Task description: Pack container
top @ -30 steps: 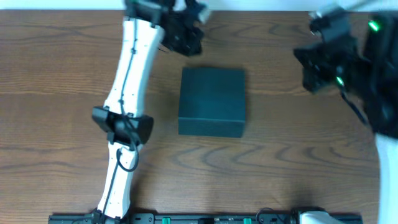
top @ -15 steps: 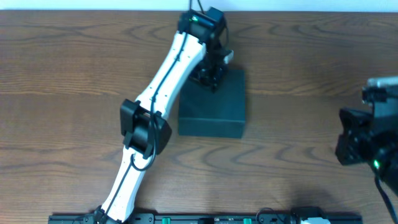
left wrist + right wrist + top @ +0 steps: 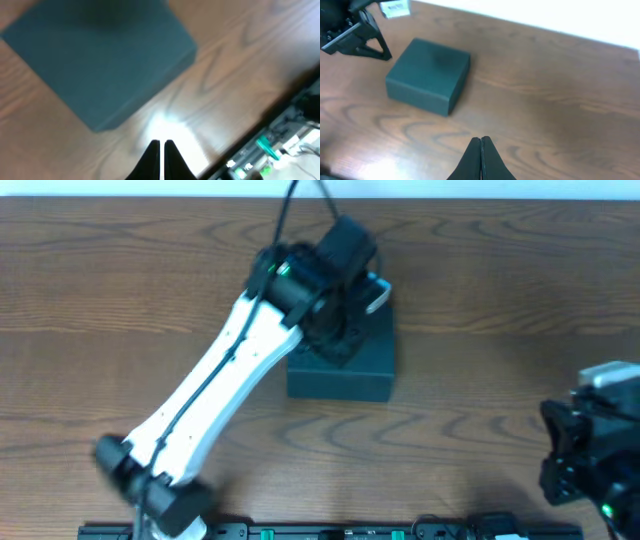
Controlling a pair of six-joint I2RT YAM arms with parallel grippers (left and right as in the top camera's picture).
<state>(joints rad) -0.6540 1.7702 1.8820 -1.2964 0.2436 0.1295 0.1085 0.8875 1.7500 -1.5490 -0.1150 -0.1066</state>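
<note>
At the middle of the wooden table [image 3: 480, 300], lid down flat: the container [image 3: 372, 365], dark teal, resting square on the wood. Over its far left part, the wrist of the left arm [image 3: 215, 395], reaching in from the near left. Left gripper [image 3: 161, 148] pressed together on nothing, tips seen against bare wood beside a corner of the box. Right gripper [image 3: 481, 145] likewise pressed together, gripping nothing, well apart at the near right, pointed toward the container.

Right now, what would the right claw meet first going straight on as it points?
Probably the brown wooden tabletop; the right claw aims clear of the dark teal cardboard box.
</note>
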